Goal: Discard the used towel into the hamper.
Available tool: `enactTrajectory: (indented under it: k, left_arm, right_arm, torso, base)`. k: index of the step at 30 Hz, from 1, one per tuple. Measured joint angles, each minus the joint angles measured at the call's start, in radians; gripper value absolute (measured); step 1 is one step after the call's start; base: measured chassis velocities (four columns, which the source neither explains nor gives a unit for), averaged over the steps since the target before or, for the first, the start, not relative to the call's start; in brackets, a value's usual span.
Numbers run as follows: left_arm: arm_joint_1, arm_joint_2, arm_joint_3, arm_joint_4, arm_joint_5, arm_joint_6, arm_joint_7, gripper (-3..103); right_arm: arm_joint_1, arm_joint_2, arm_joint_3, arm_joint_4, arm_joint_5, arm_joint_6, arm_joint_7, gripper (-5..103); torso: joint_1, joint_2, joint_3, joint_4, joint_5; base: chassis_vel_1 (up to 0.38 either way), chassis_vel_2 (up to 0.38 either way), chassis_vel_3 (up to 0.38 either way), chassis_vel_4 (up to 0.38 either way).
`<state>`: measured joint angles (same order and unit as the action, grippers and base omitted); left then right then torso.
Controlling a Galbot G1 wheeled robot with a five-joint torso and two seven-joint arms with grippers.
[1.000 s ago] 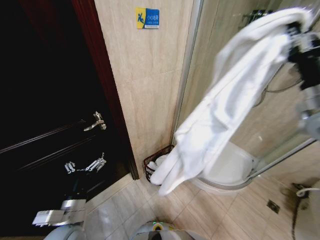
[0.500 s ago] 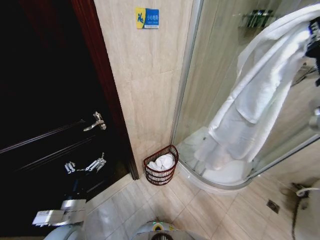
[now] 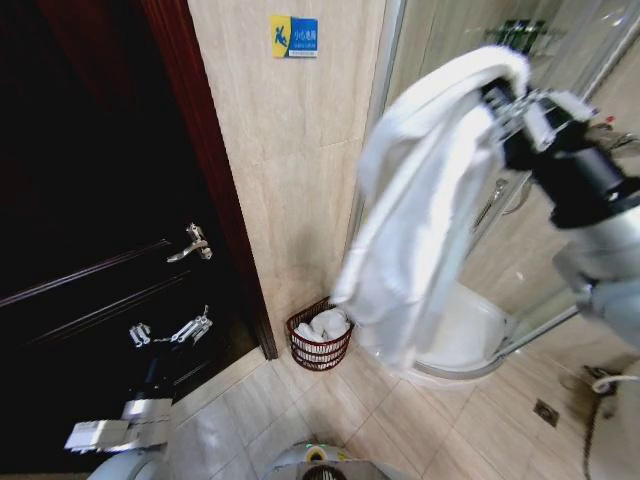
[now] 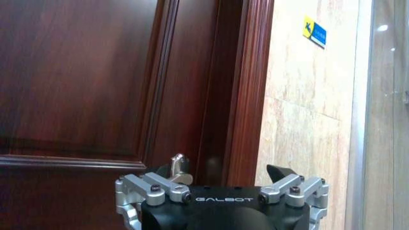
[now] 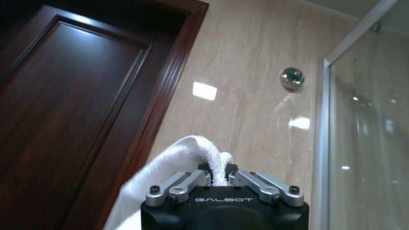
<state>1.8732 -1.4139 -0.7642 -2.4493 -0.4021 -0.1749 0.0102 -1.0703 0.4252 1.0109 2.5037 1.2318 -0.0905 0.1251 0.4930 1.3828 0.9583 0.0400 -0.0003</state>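
The used towel (image 3: 420,220), white and long, hangs from my right gripper (image 3: 497,100), raised high in front of the shower glass. In the right wrist view that gripper (image 5: 217,173) is shut on a fold of the towel (image 5: 191,151). The towel's lower end dangles just right of and above the hamper (image 3: 320,345), a small dark reddish-brown wire basket on the floor against the wall, with white cloth inside. My left gripper (image 3: 195,325) is low on the left, facing the dark door, and its fingers stand open (image 4: 221,177) with nothing between them.
A dark wooden door (image 3: 90,200) with a metal handle (image 3: 190,245) is on the left. A beige tiled wall (image 3: 290,180) carries a blue-and-yellow sign (image 3: 294,36). The glass shower enclosure (image 3: 560,40) and its white tray (image 3: 470,340) are on the right, with a floor drain (image 3: 546,411) in front of them.
My right arm has swung left with the towel, from the right edge toward the wall. The towel's lower end now hangs beside the hamper. The left arm has not moved.
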Motion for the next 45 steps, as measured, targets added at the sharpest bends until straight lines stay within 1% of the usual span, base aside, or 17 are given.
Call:
enactTrajectory:
  k: [4, 9, 10, 13, 14, 15, 18, 24, 27, 30, 33, 36, 39, 40, 42, 43, 45]
  left_arm:
    - [0.000, 0.000, 0.000, 0.000, 0.000, 0.000, 0.000, 100]
    - [0.000, 0.000, 0.000, 0.000, 0.000, 0.000, 0.000, 100]
    - [0.000, 0.000, 0.000, 0.000, 0.000, 0.000, 0.000, 100]
    - [0.000, 0.000, 0.000, 0.000, 0.000, 0.000, 0.000, 100]
    - [0.000, 0.000, 0.000, 0.000, 0.000, 0.000, 0.000, 100]
    - [0.000, 0.000, 0.000, 0.000, 0.000, 0.000, 0.000, 100]
    - [0.000, 0.000, 0.000, 0.000, 0.000, 0.000, 0.000, 100]
    - [0.000, 0.000, 0.000, 0.000, 0.000, 0.000, 0.000, 100]
    - [0.000, 0.000, 0.000, 0.000, 0.000, 0.000, 0.000, 100]
    - [0.000, 0.000, 0.000, 0.000, 0.000, 0.000, 0.000, 100]
    - [0.000, 0.000, 0.000, 0.000, 0.000, 0.000, 0.000, 100]
    - [0.000, 0.000, 0.000, 0.000, 0.000, 0.000, 0.000, 100]
    - [0.000, 0.000, 0.000, 0.000, 0.000, 0.000, 0.000, 100]
    - [0.000, 0.000, 0.000, 0.000, 0.000, 0.000, 0.000, 100]
    - [0.000, 0.000, 0.000, 0.000, 0.000, 0.000, 0.000, 100]
    - [0.000, 0.000, 0.000, 0.000, 0.000, 0.000, 0.000, 100]
    - [0.000, 0.000, 0.000, 0.000, 0.000, 0.000, 0.000, 100]
  right_arm:
    - [0.013, 0.020, -0.005, 0.004, 0.001, -0.020, 0.018, 9]
    - [-0.006, 0.105, -0.002, 0.002, -0.022, -0.044, 0.043, 9]
    - [-0.006, 0.105, -0.002, 0.002, -0.022, -0.044, 0.043, 9]
    - [-0.042, 0.159, 0.000, 0.001, -0.059, -0.042, 0.041, 9]
    - [-0.059, 0.200, -0.013, -0.001, -0.088, -0.036, 0.038, 9]
    - [-0.059, 0.200, -0.013, -0.001, -0.088, -0.036, 0.038, 9]
    - [-0.093, 0.263, -0.048, -0.014, -0.147, -0.008, 0.008, 9]
    - [-0.076, 0.262, -0.079, -0.081, -0.168, 0.049, -0.039, 9]
    - [-0.021, 0.235, -0.109, -0.117, -0.156, 0.070, -0.050, 9]
    - [0.092, 0.191, -0.190, -0.185, -0.141, 0.092, -0.059, 9]
    - [0.154, 0.178, -0.239, -0.226, -0.135, 0.100, -0.066, 9]
    - [0.222, 0.181, -0.299, -0.268, -0.134, 0.107, -0.070, 9]
    - [0.318, 0.209, -0.393, -0.317, -0.145, 0.118, -0.070, 9]
    - [0.318, 0.209, -0.393, -0.317, -0.145, 0.118, -0.070, 9]
    - [0.416, 0.234, -0.475, -0.361, -0.155, 0.122, -0.066, 9]
    - [0.416, 0.234, -0.475, -0.361, -0.155, 0.122, -0.066, 9]
    - [0.481, 0.247, -0.529, -0.398, -0.162, 0.123, -0.065, 9]
  torso:
    - [0.000, 0.000, 0.000, -0.0003, 0.0003]
    - [0.000, 0.000, 0.000, -0.0003, 0.0003]
    - [0.000, 0.000, 0.000, -0.0003, 0.0003]
    - [0.000, 0.000, 0.000, -0.0006, 0.0005]
    - [0.000, 0.000, 0.000, -0.0006, 0.0007]
    - [0.000, 0.000, 0.000, -0.0006, 0.0007]
    - [0.000, 0.000, 0.000, -0.0005, 0.0004]
    - [0.000, 0.000, 0.000, -0.0006, 0.0004]
    - [0.000, 0.000, 0.000, -0.0004, 0.0000]
    - [0.000, 0.000, 0.000, -0.0003, 0.0001]
    - [0.000, 0.000, 0.000, -0.0004, 0.0001]
    - [0.000, 0.000, 0.000, -0.0005, 0.0005]
    - [0.000, 0.000, 0.000, -0.0005, 0.0007]
    - [0.000, 0.000, 0.000, -0.0005, 0.0007]
    - [0.000, 0.000, 0.000, -0.0002, 0.0001]
    - [0.000, 0.000, 0.000, -0.0002, 0.0001]
    - [0.000, 0.000, 0.000, -0.0003, 0.0002]
  base:
    - [0.000, 0.000, 0.000, 0.000]
    - [0.000, 0.000, 0.000, 0.000]
    - [0.000, 0.000, 0.000, 0.000]
    - [0.000, 0.000, 0.000, 0.000]
    - [0.000, 0.000, 0.000, 0.000]
    - [0.000, 0.000, 0.000, 0.000]
    - [0.000, 0.000, 0.000, 0.000]
    - [0.000, 0.000, 0.000, 0.000]
    - [0.000, 0.000, 0.000, 0.000]
    - [0.000, 0.000, 0.000, 0.000]
    - [0.000, 0.000, 0.000, 0.000]
    - [0.000, 0.000, 0.000, 0.000]
    - [0.000, 0.000, 0.000, 0.000]
    - [0.000, 0.000, 0.000, 0.000]
    - [0.000, 0.000, 0.000, 0.000]
    - [0.000, 0.000, 0.000, 0.000]
    - [0.000, 0.000, 0.000, 0.000]
